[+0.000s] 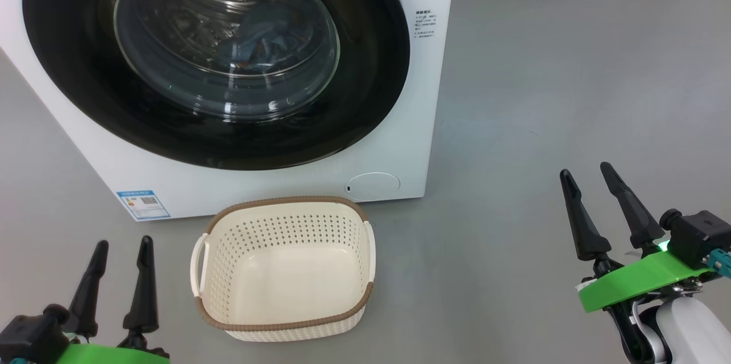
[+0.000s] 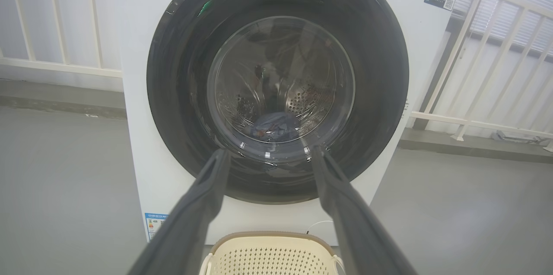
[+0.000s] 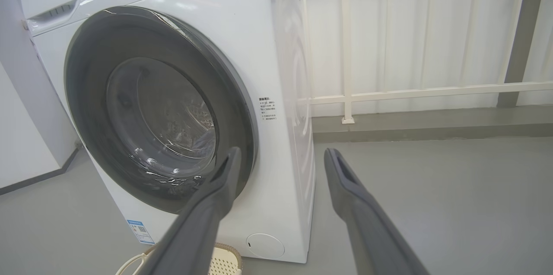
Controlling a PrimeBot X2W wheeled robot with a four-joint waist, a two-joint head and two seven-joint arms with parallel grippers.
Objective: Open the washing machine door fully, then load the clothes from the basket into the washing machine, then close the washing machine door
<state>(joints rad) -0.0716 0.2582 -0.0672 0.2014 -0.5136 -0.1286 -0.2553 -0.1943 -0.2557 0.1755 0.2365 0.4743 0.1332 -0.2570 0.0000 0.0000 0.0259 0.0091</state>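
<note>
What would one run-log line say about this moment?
door: shut | clothes: in drum | basket: empty | left fingers: open, free | right fingers: open, free

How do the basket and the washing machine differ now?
The basket is empty and open at the top; the washing machine holds the clothes behind its shut door. The basket is small and cream; the washing machine is big and white. Both stand on the floor.

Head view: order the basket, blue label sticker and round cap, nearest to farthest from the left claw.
1. Basket, just right of the left claw.
2. Blue label sticker, lower left of the washing machine.
3. Round cap, its lower right.
</note>
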